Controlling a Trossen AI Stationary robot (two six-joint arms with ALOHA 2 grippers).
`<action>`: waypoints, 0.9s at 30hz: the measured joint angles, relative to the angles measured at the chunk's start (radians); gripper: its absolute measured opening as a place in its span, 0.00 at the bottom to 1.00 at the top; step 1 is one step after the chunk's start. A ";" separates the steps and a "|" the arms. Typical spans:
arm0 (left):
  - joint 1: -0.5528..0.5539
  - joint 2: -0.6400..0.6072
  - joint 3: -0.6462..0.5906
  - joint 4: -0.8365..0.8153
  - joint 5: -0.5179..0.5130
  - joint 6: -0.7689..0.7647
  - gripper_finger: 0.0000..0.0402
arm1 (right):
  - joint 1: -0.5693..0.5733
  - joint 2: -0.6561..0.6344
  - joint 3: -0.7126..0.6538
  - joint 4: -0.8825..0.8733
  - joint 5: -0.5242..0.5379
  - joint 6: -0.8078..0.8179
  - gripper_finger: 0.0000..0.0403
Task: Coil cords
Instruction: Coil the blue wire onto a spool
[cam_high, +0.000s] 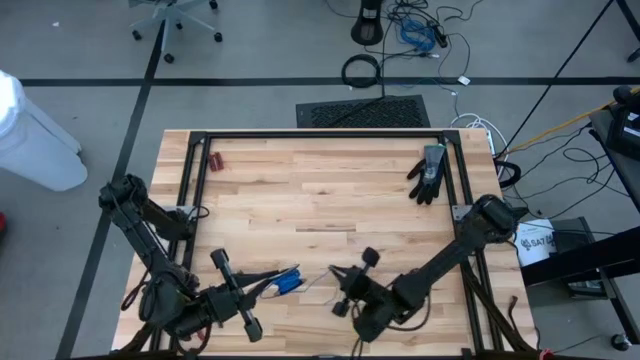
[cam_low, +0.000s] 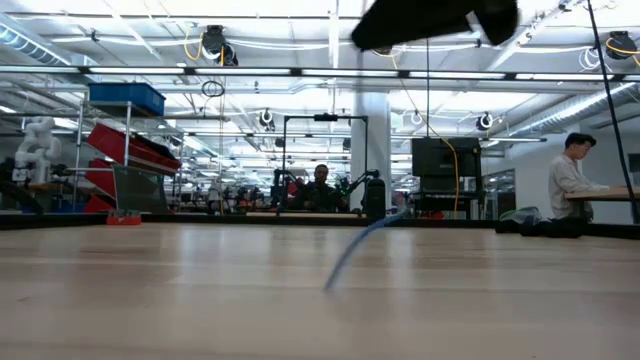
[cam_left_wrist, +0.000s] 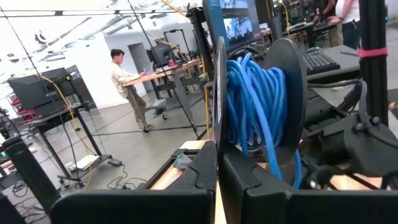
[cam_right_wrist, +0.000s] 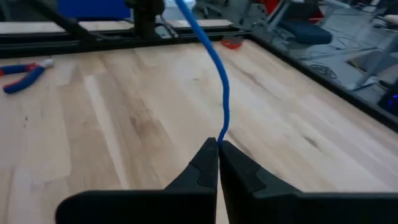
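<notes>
Cords (cam_high: 305, 279): one thin blue cable wound on a black spool, held up over the front of the table (cam_high: 320, 195), a free stretch strung between the two grippers

Left gripper (cam_high: 268, 286): at the front of the table, fingers (cam_left_wrist: 202, 177) pressed shut; from above, the spool of blue cable sits right at its tips. It pinches the spool, not the cord itself: its own camera looks out into the room and shows the spool's rim between the fingers

Right gripper (cam_high: 336, 274): also at the front, just across from the left one, fingers (cam_right_wrist: 202, 165) clamped on the cable, which rises blue from the tips and arcs off over the wood

Step in hand, by my reckoning: first grasp made, cable stretched, many loops already wound on the spool

Next move calls for: drawing the held stretch away from the spool, with slack kept so the thin cable does not slip out of the grip

Farther back: red-handled pliers (cam_high: 216, 160) at the rear left, black glove (cam_high: 429, 174) at the rear right, both well apart from the work

Beyond the table: a person (cam_low: 572, 180) at a bench
</notes>
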 joint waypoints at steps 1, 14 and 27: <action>-0.003 -0.003 0.000 0.002 0.000 0.000 0.02 | 0.012 -0.013 0.000 -0.042 0.014 0.032 0.00; -0.044 -0.010 0.000 -0.002 -0.001 0.007 0.02 | 0.146 -0.124 0.000 -0.490 0.137 0.462 0.00; -0.078 -0.017 0.000 -0.002 -0.001 0.031 0.02 | 0.262 -0.351 -0.001 -0.385 0.428 0.257 0.00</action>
